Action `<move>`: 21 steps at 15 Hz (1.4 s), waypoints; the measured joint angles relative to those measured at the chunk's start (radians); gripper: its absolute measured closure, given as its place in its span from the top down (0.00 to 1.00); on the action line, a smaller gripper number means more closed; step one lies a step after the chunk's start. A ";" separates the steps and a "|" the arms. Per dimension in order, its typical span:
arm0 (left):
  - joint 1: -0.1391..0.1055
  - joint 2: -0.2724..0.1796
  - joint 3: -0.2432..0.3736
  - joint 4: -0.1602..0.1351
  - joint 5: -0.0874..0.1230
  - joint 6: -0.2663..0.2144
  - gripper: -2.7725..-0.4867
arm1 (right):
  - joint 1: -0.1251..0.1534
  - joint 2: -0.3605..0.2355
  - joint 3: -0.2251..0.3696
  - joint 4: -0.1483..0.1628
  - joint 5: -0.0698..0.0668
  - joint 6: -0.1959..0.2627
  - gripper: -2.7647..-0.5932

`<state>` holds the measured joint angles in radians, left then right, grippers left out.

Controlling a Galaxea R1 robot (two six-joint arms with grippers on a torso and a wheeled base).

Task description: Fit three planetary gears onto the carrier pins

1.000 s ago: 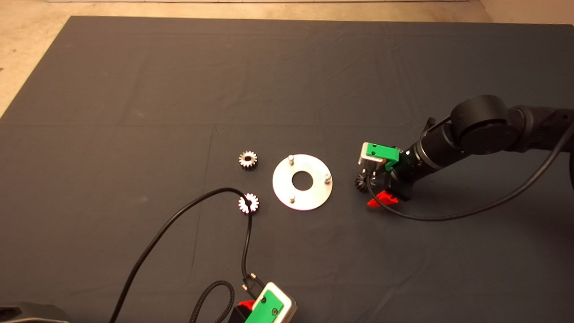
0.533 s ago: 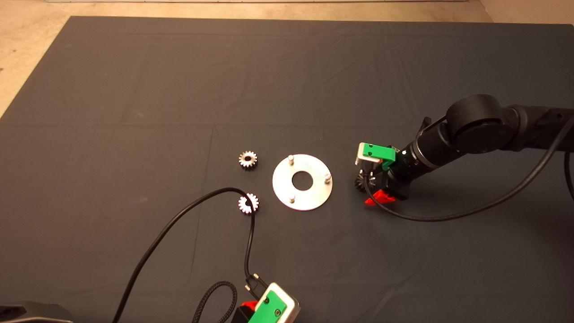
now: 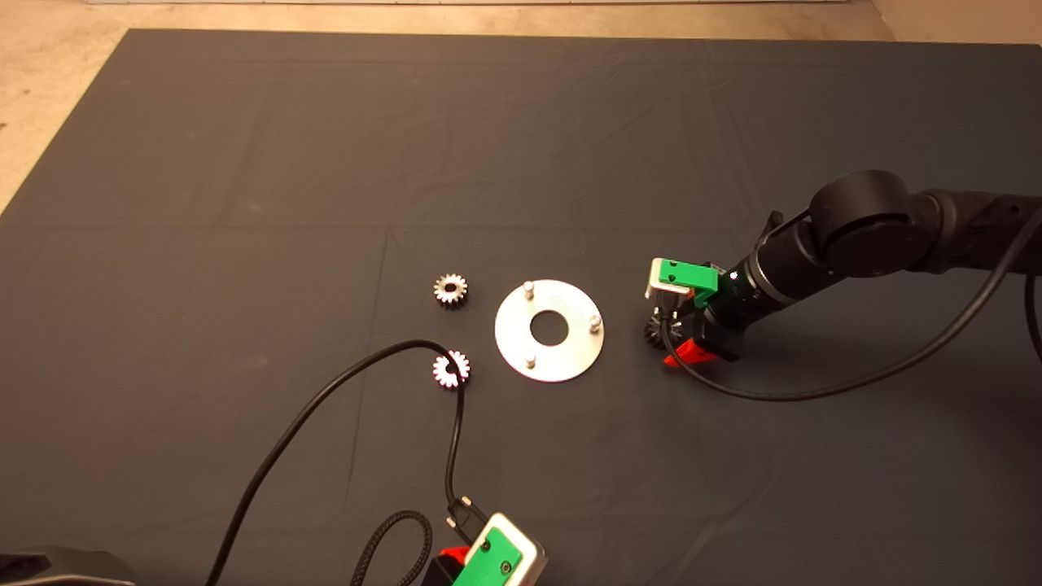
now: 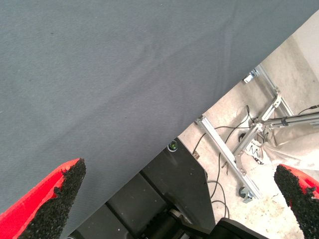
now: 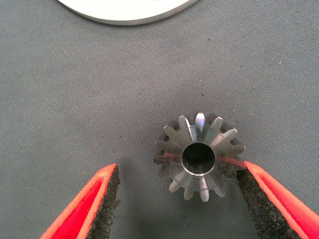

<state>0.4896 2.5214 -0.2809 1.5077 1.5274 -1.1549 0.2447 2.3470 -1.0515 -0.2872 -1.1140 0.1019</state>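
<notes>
Reaching in: the right gripper (image 3: 669, 335) comes from the right side of the mat (image 3: 521, 146) and sits low beside the disc (image 3: 570, 358), just off its right edge.
Right gripper state: the red fingers (image 5: 94, 209) are spread apart with a gear (image 5: 199, 157) lying flat between them — one pad is at or touching the gear's teeth, the other stands clear with bare mat between, so nothing is gripped.
That gear seen from above: it shows as a dark toothed shape (image 3: 655, 331) at the gripper's tip, near the disc but not touching it.
Disc: flat, round and silver, with a central hole, lying near the middle of the mat; its white edge (image 5: 129, 15) shows in the right wrist view, apart from the gear.
Pins: three short posts stand upright on the disc — one at the far side (image 3: 528, 287), one at the right (image 3: 595, 323), one at the near side (image 3: 530, 359); all three are bare.
Other gears: one (image 3: 450, 289) lies on the mat just left of the disc, a second (image 3: 451, 369) lies nearer, to the disc's lower left, with a black cable (image 3: 326, 407) crossing over it.
Left gripper: parked at the bottom edge of the head view (image 3: 488, 561), away from the parts.
Left gripper state: its fingers (image 4: 55, 199) are wide apart and hold nothing; between them show the mat's edge and the floor with a metal frame (image 4: 234, 159).
</notes>
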 joint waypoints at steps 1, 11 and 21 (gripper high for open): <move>0.000 0.002 0.000 0.000 0.000 0.000 0.99 | 0.000 0.000 0.000 0.000 0.000 0.000 0.52; 0.000 0.012 0.000 0.000 0.000 0.000 0.99 | 0.000 0.000 -0.001 0.000 0.000 -0.026 0.37; -0.011 0.020 0.000 0.000 0.000 0.000 0.99 | -0.001 0.002 -0.001 -0.001 0.001 -0.076 0.37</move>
<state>0.4789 2.5411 -0.2809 1.5077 1.5279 -1.1551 0.2434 2.3491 -1.0521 -0.2881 -1.1126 0.0264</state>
